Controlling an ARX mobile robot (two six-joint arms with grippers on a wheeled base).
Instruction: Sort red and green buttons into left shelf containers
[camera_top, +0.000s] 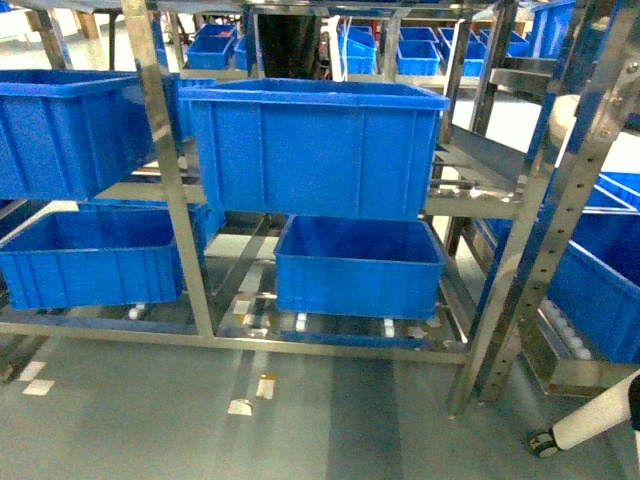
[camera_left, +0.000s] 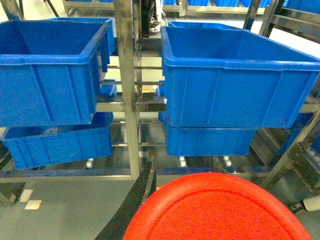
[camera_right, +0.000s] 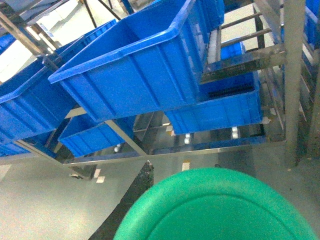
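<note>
The red button's (camera_left: 220, 210) cap fills the bottom of the left wrist view, held in my left gripper (camera_left: 215, 182), which is shut on it; only one black finger (camera_left: 140, 195) shows beside the cap. In the right wrist view the green button's (camera_right: 215, 207) cap sits the same way in my right gripper (camera_right: 210, 175), with one black finger (camera_right: 132, 192) visible. Both button bodies are hidden. The left shelf containers, large blue bins, stand ahead on a steel rack: upper left (camera_top: 70, 130), upper middle (camera_top: 315, 145), lower left (camera_top: 95, 255), lower middle (camera_top: 360, 265). Neither gripper appears in the head view.
Steel uprights (camera_top: 170, 170) divide the rack bays, and a slanted post (camera_top: 545, 230) stands on the right. More blue bins (camera_top: 600, 280) sit on a right-hand rack. A white leg with a caster (camera_top: 590, 425) is at the bottom right. Tape marks (camera_top: 240, 405) dot the grey floor.
</note>
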